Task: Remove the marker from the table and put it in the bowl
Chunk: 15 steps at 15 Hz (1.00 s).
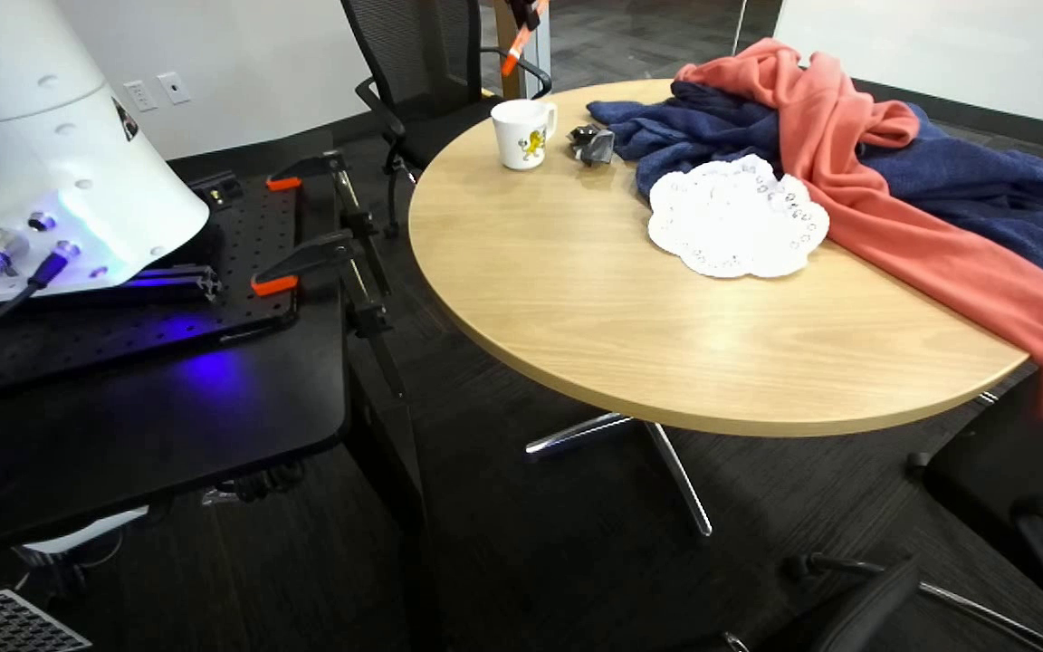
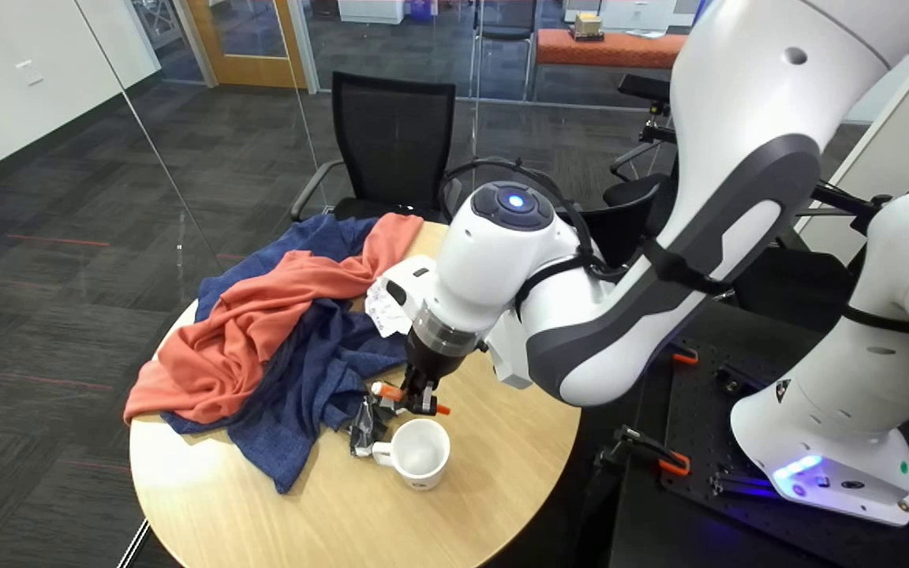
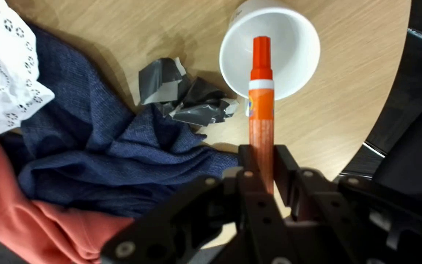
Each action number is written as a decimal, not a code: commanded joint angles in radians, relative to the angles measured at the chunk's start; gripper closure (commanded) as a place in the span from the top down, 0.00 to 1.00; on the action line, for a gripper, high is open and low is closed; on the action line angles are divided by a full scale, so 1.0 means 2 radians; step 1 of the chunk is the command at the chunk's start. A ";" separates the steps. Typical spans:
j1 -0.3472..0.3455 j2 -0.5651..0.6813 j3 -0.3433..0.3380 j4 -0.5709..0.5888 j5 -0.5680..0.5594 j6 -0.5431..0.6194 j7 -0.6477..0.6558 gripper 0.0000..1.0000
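The pick-up half of the task looks done: the fingers (image 3: 285, 167) pinch the orange marker (image 3: 261, 104), held clear of the table (image 3: 357, 84). In the wrist view its red end overlaps the mouth of the white mug (image 3: 300, 55), top of the frame, right of centre; whether it hangs over the mug cannot be told. Aligning, lowering and letting go appear left to do.
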<state>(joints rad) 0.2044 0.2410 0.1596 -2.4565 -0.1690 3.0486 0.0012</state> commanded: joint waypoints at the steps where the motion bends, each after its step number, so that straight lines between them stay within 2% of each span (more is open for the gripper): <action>1: -0.018 0.019 0.027 -0.003 0.015 0.048 -0.040 0.04; 11: -0.049 0.095 0.040 0.015 -0.015 0.122 -0.087 0.04; 15: -0.064 0.120 0.052 0.023 -0.025 0.130 -0.090 0.04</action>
<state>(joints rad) 0.1162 0.4400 0.2330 -2.4318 -0.1944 3.2774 -0.1546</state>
